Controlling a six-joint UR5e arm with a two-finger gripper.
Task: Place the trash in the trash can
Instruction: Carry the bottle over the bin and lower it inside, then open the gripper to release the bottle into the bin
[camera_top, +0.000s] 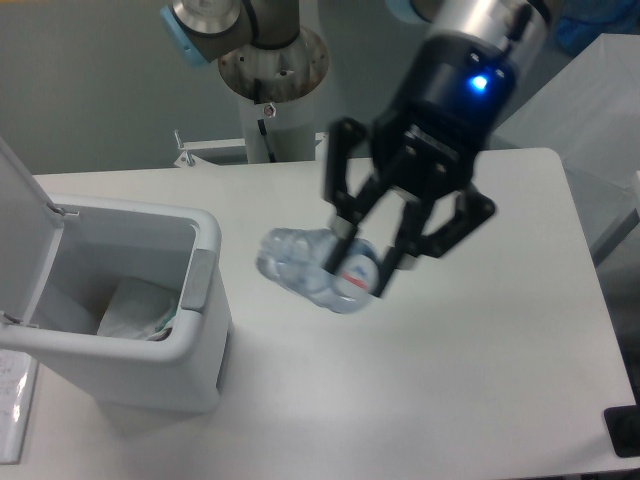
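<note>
Presently your tool (362, 268) is clamped on the bottle (315, 270), gripping it at the end nearest the camera's right, where a red-and-blue mark on the label shows between the fingers (343, 238). The bottle is clear of the bench (480, 340), held roughly level with its free end pointing towards the bin (150, 330). It hangs just right of the bin, not over the opening. Motion blur softens the tool and bottle, so you cannot read the label or make out the cap.

The bin stands at the left of the bench with its lid (22, 225) swung up and back on the far left side. The grey tab (200, 283) sits on the right-hand rim, facing the bottle. Inside the bin you can see a pale crumpled wrapper (140, 312) with a green edge, lying on the bottom against the right wall.

A blue light (478, 83) is lit on the tool body. The arm's base post (270, 75) stands behind the bench at the top of the view.
</note>
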